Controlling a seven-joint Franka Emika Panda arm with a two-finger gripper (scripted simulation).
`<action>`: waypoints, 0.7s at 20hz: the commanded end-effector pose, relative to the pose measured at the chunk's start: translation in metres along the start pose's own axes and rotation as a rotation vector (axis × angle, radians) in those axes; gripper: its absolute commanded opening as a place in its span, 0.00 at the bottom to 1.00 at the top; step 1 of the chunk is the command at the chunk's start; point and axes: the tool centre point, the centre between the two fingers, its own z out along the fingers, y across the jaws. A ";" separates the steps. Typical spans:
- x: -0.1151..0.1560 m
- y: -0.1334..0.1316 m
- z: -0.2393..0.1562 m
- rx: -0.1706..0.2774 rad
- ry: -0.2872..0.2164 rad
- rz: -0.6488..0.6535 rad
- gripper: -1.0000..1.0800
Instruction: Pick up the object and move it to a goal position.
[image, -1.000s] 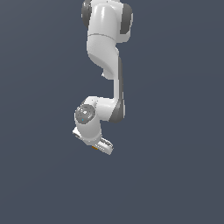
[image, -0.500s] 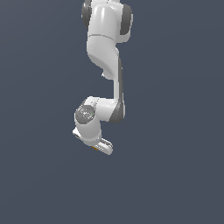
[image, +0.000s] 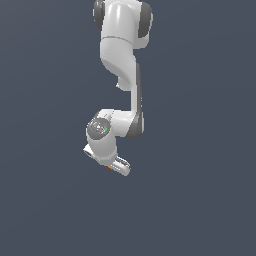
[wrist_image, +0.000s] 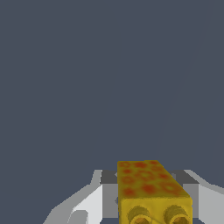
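Wrist view shows the object (wrist_image: 151, 186) up close: yellow-gold block w/ red-orange specks, sitting between the end effector (wrist_image: 148, 197) fingers (wrist_image: 109, 192), which press in on both sides, closed on it. Exterior view gives only a tiny orange speck (image: 109, 168) under the end effector (image: 120, 166), at the low end of the white arm (image: 122, 65) against plain grey-blue.

Simulated void: flat slate-grey backdrop, no furniture, lone white robot arm (image: 122, 75), rendered shading.
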 end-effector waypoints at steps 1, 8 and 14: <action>-0.004 -0.004 -0.007 0.001 0.001 -0.001 0.00; -0.027 -0.020 -0.042 0.001 0.001 -0.001 0.00; -0.056 -0.040 -0.086 0.001 0.001 -0.001 0.00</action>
